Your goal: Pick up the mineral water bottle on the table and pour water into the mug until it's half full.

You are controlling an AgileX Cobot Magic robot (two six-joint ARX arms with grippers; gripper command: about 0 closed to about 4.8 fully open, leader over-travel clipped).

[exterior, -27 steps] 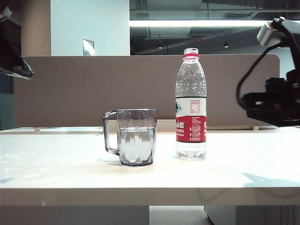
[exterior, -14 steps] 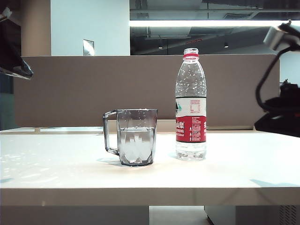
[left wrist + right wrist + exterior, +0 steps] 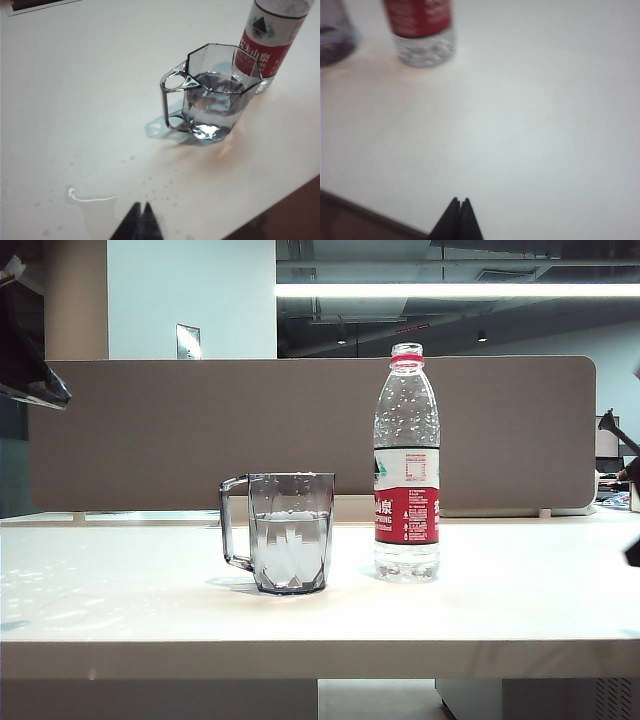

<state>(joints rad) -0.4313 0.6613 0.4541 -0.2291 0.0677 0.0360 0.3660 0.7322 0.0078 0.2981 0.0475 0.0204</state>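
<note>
The mineral water bottle (image 3: 407, 465) stands upright and uncapped on the white table (image 3: 480, 610), right of the smoky faceted mug (image 3: 288, 532). The mug holds water (image 3: 290, 540) to about half its height. In the left wrist view the mug (image 3: 215, 92) and bottle (image 3: 267, 37) stand well beyond my left gripper (image 3: 140, 206), which is shut and empty. My right gripper (image 3: 460, 201) is shut, empty, over the table near its edge, far from the bottle (image 3: 422, 30). Only a dark sliver of the right arm (image 3: 633, 552) shows at the exterior view's right edge.
A small puddle (image 3: 92, 205) and scattered droplets (image 3: 160, 182) lie on the table near my left gripper. A brown partition (image 3: 200, 430) runs behind the table. Part of the left arm (image 3: 30, 370) hangs at the upper left.
The right arm has drawn back to the right, almost out of the exterior view. Bottle, mug and left arm have not moved.
</note>
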